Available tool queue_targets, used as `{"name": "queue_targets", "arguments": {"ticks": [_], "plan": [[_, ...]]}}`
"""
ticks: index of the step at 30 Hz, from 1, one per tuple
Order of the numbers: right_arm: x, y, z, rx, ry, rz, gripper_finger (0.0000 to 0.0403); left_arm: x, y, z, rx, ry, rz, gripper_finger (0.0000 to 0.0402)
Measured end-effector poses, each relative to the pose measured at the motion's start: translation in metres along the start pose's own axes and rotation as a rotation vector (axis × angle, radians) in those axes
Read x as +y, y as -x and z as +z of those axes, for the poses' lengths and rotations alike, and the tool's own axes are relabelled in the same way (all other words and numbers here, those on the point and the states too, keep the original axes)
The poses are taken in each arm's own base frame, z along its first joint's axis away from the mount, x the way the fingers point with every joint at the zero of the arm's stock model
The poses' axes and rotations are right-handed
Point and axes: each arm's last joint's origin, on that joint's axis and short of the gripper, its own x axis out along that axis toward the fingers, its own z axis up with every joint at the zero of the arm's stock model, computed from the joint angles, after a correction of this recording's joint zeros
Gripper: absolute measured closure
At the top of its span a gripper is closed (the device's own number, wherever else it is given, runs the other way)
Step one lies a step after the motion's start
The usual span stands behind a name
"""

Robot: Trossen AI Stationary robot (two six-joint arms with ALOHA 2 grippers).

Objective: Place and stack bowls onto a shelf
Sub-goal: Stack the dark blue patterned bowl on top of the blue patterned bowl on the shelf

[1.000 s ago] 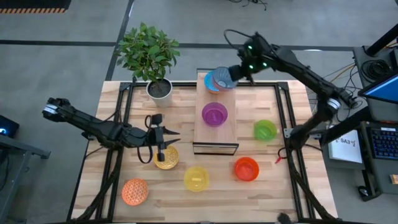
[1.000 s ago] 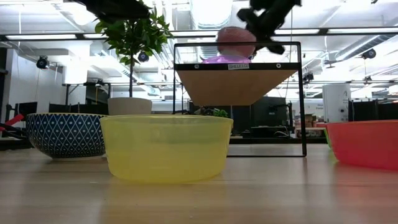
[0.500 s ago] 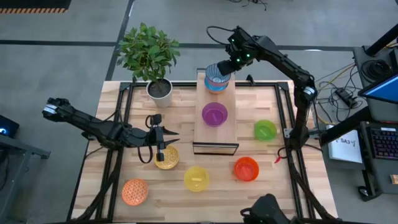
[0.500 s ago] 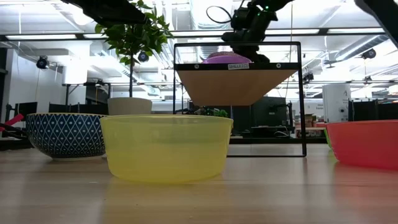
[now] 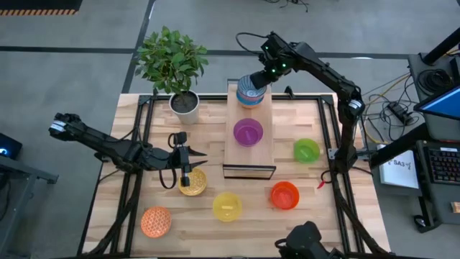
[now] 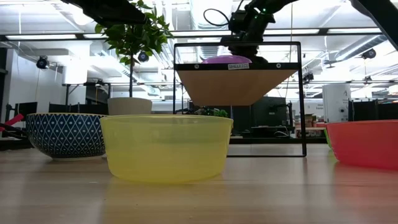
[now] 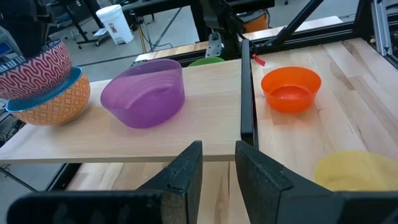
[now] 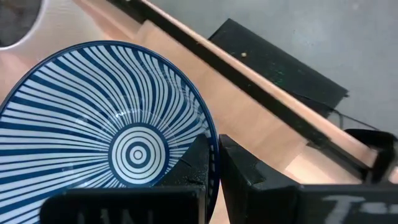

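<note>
Right claw point(image 5: 253, 79), clenched on the rim of the blue-striped bowl point(image 8: 106, 143), has lowered it from mid-air onto the orange bowl point(image 7: 53, 102) at the shelf's point(image 5: 262, 151) far end beyond the purple bowl point(image 5: 248, 132); stack not yet seated, release next; left claw point(image 5: 185, 164) waits part-open.
</note>
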Motion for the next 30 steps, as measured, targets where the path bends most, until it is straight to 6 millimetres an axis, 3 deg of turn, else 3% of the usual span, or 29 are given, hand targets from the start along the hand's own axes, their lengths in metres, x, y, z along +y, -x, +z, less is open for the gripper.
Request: {"name": "queue_targets", "arguments": {"ticks": [8, 22, 30], "plan": [[0.0, 0.0, 0.0, -0.006, 0.005, -0.025, 0.0383, 0.0, 0.0, 0.0, -0.001, 0.008, -0.001, 0.0322], [0.009, 0.002, -0.002, -0.014, 0.025, -0.011, 0.028, 0.0, 0.0, 0.0, -0.001, 0.011, -0.002, 0.0322], [0.012, 0.018, -0.005, -0.055, 0.06, -0.033, 0.0286, 0.0, 0.0, -0.002, 0.016, 0.051, -0.004, 0.0322]]}}
